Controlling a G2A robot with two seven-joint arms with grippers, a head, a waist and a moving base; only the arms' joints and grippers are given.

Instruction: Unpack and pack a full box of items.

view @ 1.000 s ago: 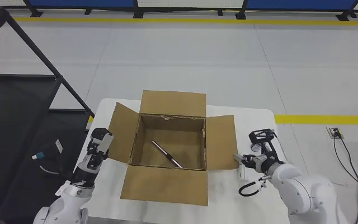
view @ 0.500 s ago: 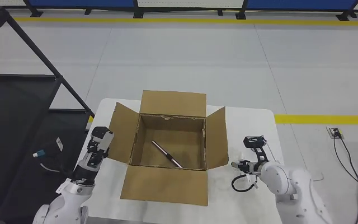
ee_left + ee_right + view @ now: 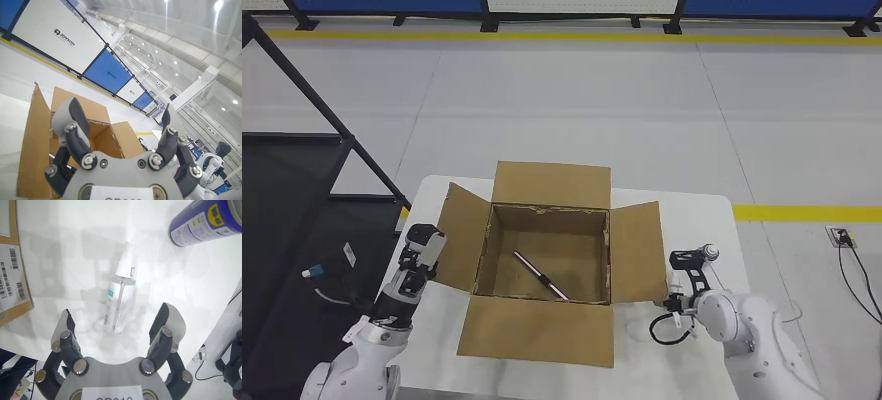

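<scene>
Top view: high above the arms, looking down, cardboard box point(image 3: 547, 265) at frame centre. Left wrist view: low behind the left gripper point(image 3: 121, 108), tilted up toward the ceiling point(image 3: 170, 37). Right wrist view: close above the table point(image 3: 170, 275), facing down. All three share the cardboard box.

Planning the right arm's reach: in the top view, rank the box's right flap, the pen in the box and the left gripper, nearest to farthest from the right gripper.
1. Box's right flap, just beside the right gripper.
2. Pen, lying on the box floor, mid-box.
3. Left gripper, past the box's opposite flap.
</scene>
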